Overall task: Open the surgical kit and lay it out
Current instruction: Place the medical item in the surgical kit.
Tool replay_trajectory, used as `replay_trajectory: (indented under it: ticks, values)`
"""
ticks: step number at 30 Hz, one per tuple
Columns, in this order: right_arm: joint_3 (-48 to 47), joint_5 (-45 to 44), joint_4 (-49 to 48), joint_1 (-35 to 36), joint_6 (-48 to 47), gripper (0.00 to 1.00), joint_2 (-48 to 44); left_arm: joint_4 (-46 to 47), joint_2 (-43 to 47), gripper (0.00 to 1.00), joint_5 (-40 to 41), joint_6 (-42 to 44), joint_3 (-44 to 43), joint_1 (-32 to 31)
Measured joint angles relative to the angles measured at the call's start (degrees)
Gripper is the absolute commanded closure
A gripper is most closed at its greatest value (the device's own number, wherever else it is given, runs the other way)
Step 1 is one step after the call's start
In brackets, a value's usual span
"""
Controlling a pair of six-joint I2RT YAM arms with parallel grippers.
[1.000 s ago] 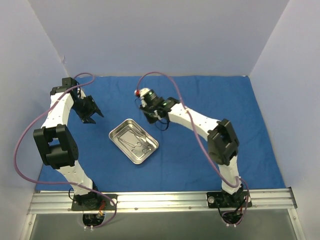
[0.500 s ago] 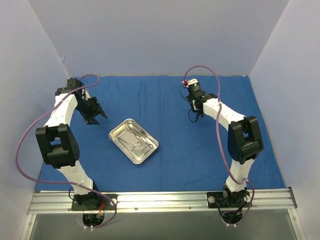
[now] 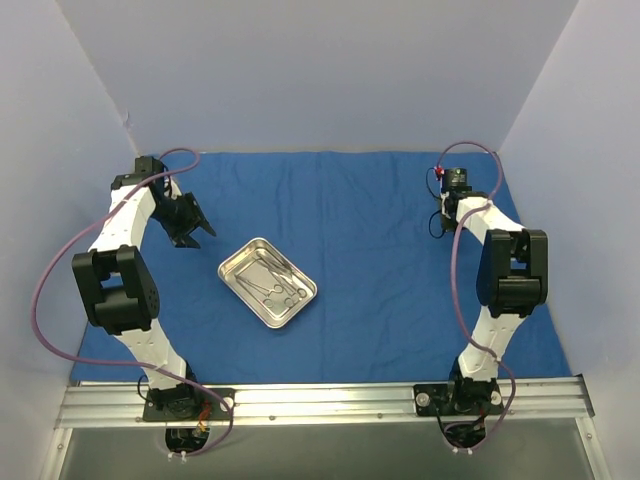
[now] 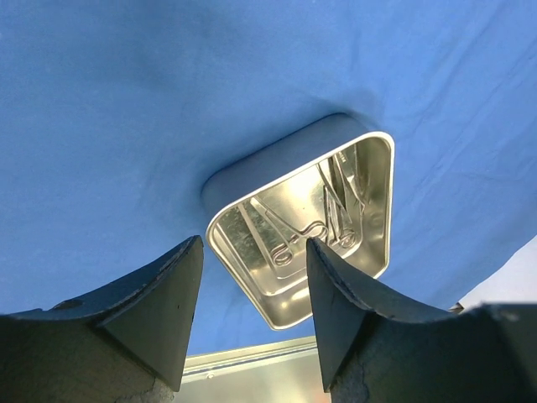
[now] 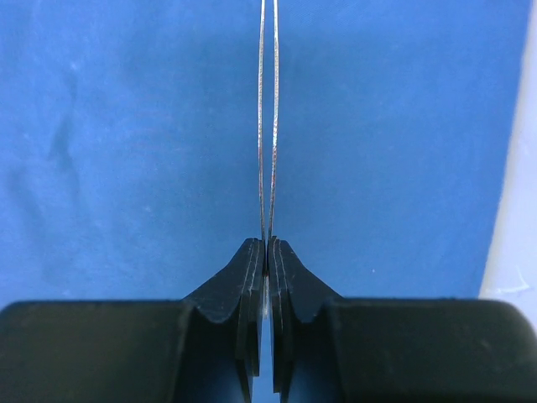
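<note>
You have the blue cloth (image 3: 380,250) opened out flat over nearly the whole surface. It reaches the grey walls (image 3: 300,70) at the back and sides, with only soft creases in it.

The steel tray (image 3: 240,272) sits on the cloth left of centre. It is turned at an angle, so one rounded corner points toward the arm bases. It lies open side up, and its shiny floor shows in your left wrist view.

Your left tool (image 4: 253,243) is over the cloth near the left edge, beyond and to the left of the tray and apart from it. Its fingers (image 4: 159,294) are spread with nothing between them, and the tray shows through the gap.

Your right tool (image 5: 267,245) is out near the far right corner of the cloth, well apart from the tray. Its fingers are pressed together, pinching a thin two-bladed instrument (image 5: 261,151). The two narrow metal strips run straight out from the fingertips, close side by side, over bare cloth. You cannot tell from these views whether the far end touches the cloth.

The other instruments (image 3: 278,282) lie inside the tray, several slim scissor-like pieces with ring handles. They overlap toward the tray's right end.
</note>
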State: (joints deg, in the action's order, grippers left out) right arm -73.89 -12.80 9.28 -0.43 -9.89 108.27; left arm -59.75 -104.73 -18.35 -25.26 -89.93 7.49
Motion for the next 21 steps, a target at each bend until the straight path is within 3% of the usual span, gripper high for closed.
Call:
replay_trajectory:
  ticks: [16,21]
  values:
    - [0.50,7.19,-2.64,-2.91,-4.85,0.99,3.74,0.11,-0.50,0.39,-0.35,-0.07,-0.55,0.00]
    - [0.50,7.50,-3.02,-3.04,-4.90,0.75,5.01,0.20,-0.50,0.39,-0.74,-0.17,-0.55,-0.11]
